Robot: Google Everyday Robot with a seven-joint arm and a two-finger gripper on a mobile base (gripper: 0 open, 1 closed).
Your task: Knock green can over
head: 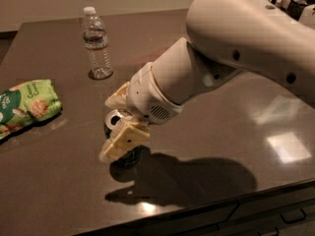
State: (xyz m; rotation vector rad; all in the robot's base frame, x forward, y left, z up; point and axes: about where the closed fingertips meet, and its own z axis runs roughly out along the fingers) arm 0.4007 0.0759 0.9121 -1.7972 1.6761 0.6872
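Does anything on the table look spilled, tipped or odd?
Nothing stands out. The water bottle stands upright, the snack bag lies flat, and the green can, mostly hidden by the gripper straddling it, looks upright.

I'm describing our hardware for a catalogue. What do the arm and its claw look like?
The arm is a thick, smooth white shell of rounded segments with a few small dark round holes and a vent grille near the wrist. No cables show. The claw, down at the green can, has two flat, blocky, cream-yellow fingers.
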